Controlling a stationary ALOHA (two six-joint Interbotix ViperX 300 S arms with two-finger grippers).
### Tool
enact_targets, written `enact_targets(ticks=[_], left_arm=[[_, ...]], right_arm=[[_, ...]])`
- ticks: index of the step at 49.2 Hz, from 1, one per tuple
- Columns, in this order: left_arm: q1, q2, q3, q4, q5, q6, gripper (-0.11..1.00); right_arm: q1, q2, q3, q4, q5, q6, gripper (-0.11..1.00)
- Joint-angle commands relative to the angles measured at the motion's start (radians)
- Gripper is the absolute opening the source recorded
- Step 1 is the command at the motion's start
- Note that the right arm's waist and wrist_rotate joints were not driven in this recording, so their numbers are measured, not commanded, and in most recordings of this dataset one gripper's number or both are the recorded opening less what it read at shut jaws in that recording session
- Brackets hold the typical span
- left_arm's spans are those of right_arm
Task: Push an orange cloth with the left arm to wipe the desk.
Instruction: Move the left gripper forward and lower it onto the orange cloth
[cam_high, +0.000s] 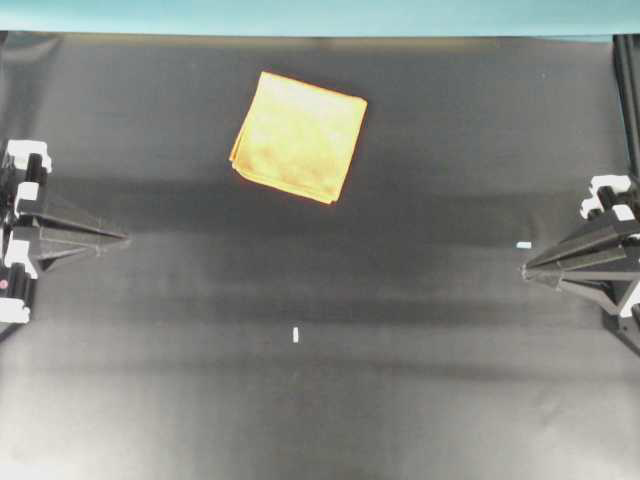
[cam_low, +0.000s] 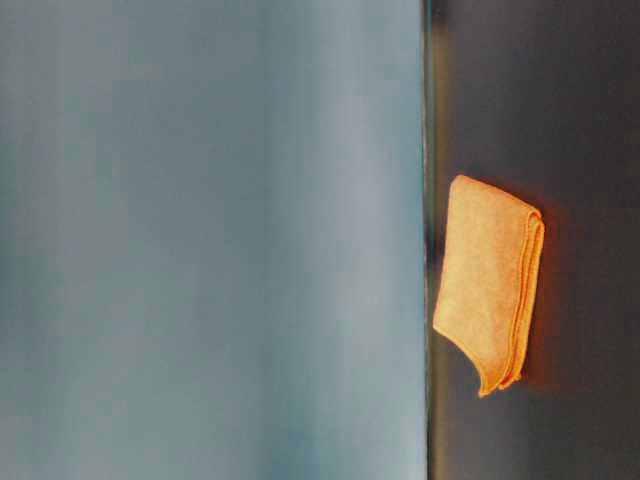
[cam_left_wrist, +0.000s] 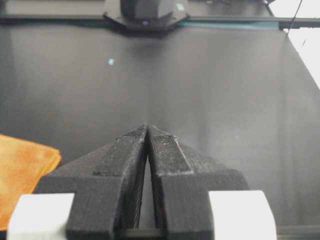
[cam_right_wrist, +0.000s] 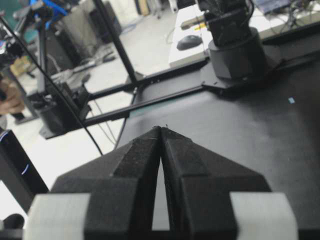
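The orange cloth (cam_high: 298, 135) lies folded and flat on the black desk (cam_high: 320, 400), far of centre. It also shows in the table-level view (cam_low: 490, 295) and at the lower left edge of the left wrist view (cam_left_wrist: 20, 175). My left gripper (cam_high: 124, 237) is at the left edge of the desk, shut and empty, well apart from the cloth. Its tips meet in the left wrist view (cam_left_wrist: 147, 126). My right gripper (cam_high: 524, 270) is at the right edge, shut and empty, and its tips meet in the right wrist view (cam_right_wrist: 160, 128).
A small white tape mark (cam_high: 296, 335) lies near the desk's middle front, and a pale blue one (cam_high: 523, 244) lies by the right gripper. A teal wall (cam_high: 320, 15) runs along the far edge. The opposite arm's base (cam_left_wrist: 145, 12) stands across the desk.
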Motion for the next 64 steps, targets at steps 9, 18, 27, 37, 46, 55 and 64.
enact_targets(ticks=[9, 18, 27, 37, 46, 55, 64], left_arm=[[0.17, 0.255, -0.058, 0.04, -0.052, -0.017, 0.0], [0.253, 0.531, -0.173, 0.04, -0.092, -0.008, 0.0], [0.33, 0.776, -0.336, 0.04, -0.1, -0.002, 0.0], [0.36, 0.953, -0.482, 0.041, -0.144, 0.005, 0.0], [0.37, 1.062, -0.529, 0.041, -0.202, 0.064, 0.01], [0.397, 1.18, -0.58, 0.041, -0.213, 0.084, 0.35], [0.43, 1.284, -0.63, 0.041, -0.213, 0.087, 0.85]], right_arm=[[-0.002, 0.011, -0.002, 0.002, 0.069, -0.002, 0.0], [-0.002, 0.008, -0.002, 0.002, 0.11, 0.0, 0.0], [0.0, 0.008, 0.008, 0.002, 0.117, 0.0, 0.0], [0.0, 0.003, 0.023, 0.006, 0.117, -0.002, 0.0], [0.0, 0.003, 0.026, 0.008, 0.12, -0.002, 0.0], [-0.002, 0.003, 0.028, 0.008, 0.12, -0.002, 0.0], [0.0, 0.002, 0.032, 0.006, 0.118, -0.002, 0.0]])
